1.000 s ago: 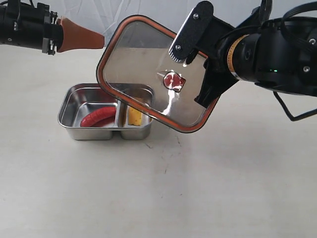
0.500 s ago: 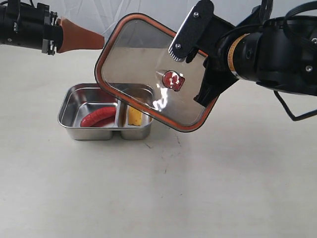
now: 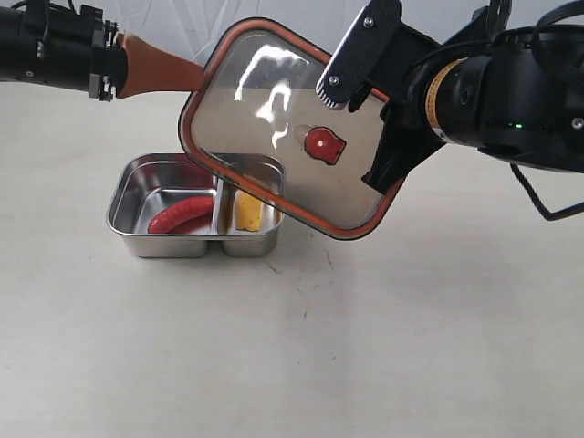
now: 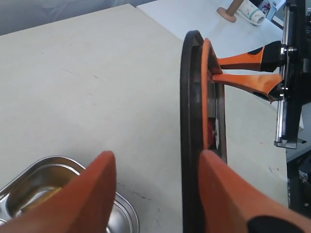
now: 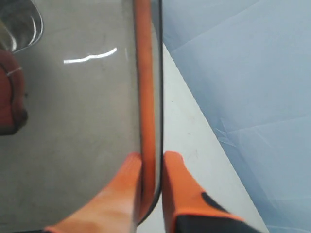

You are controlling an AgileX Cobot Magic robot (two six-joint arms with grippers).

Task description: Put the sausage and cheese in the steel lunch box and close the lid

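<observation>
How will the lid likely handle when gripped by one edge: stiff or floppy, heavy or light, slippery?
Probably stiff: the lid looks flat while tilted in the air, though the right claw pinches only one edge. Likely light for its size, as that narrow pinch carries it. Possibly slippery: its face is glossy, though the orange seal rim may add grip.

The table (image 3: 365, 347) is pale and flat. 1 shiny steel lunch box (image 3: 182, 246) sits on it, toward the left. A few tiny dark marks (image 3: 273, 266), maybe scratches, show just beside the box.
</observation>
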